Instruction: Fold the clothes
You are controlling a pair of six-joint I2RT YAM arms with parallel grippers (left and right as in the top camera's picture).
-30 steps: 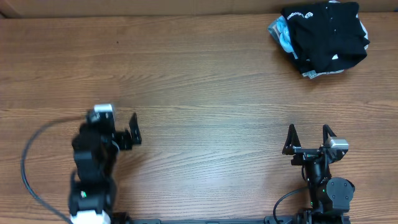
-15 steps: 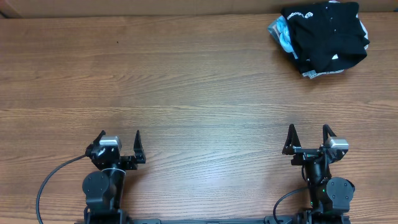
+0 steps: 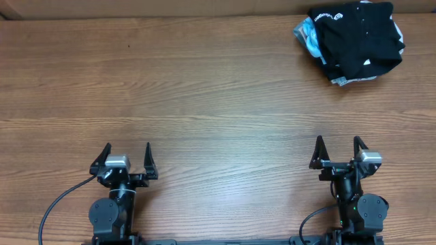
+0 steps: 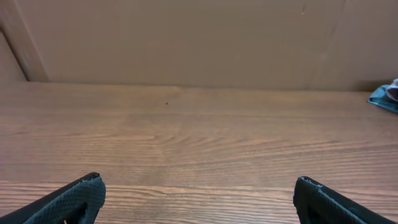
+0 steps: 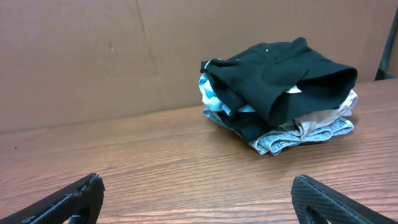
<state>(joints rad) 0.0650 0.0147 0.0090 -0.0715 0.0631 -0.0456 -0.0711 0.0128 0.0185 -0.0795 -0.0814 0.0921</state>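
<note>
The wooden counter fills the whole scene, with a brown cardboard wall standing along its far edge. The pile of clothes sits in the far right corner, a black garment bunched on top of light blue and grey pieces, well apart from both arms. At the near edge the left gripper and the right gripper both point toward the far side with their fingers spread wide and nothing between them, each holding nothing.
</note>
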